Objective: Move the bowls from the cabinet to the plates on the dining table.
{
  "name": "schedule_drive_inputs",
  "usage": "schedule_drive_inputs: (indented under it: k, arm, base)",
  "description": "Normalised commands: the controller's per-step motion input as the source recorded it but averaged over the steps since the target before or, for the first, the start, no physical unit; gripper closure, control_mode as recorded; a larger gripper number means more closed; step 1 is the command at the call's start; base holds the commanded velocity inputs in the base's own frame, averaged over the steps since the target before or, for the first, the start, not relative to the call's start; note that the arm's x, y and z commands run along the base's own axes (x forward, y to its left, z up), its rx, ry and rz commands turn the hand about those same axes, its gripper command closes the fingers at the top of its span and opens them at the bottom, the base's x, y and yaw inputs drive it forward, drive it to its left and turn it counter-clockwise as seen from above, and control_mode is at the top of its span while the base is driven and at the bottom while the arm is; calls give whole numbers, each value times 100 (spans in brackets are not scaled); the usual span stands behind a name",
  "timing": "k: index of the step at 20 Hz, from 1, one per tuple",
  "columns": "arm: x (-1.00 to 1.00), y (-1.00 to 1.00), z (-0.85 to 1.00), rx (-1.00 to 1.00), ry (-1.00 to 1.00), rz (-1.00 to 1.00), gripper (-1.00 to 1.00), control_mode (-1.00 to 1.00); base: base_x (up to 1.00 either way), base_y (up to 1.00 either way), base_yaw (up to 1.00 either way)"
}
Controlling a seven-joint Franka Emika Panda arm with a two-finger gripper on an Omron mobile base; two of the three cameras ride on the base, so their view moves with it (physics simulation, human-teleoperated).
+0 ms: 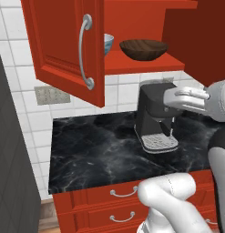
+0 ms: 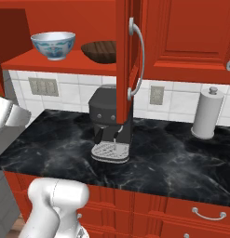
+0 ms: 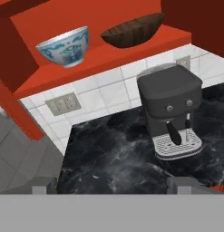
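Fingers stood wide apart with nothing between them, their tips showing at the bottom of the hand view, pointed at the open cabinet from well short of it. Both bowls sat on the red shelf: the white bowl with the blue pattern toward the shelf's left end, the dark wooden bowl just beside it to the right, the two apart and upright. Below them the narrow black worktop carried a coffee machine near its back edge, under the wooden bowl, and a paper towel roll toward its far right. No plates and no dining table were to be seen from this position. By my judgement the door stood open and the task proper had not begun: neither bowl was touched, and each had yet to be grasped, carried across and set on a plate.
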Motion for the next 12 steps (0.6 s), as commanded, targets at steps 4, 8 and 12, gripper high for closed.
schedule_drive_inputs:
  k: [4,8,12]
  arm:
    - [28,-48,11,9,1,0,-100,-100]
    - [22,-5,2,16,-1,0,-100,-100]
    - [49,4,0,9,0,0,-100,-100]
  base:
    - [0,0,0]
    - [0,0,0]
    - [0,0,0]
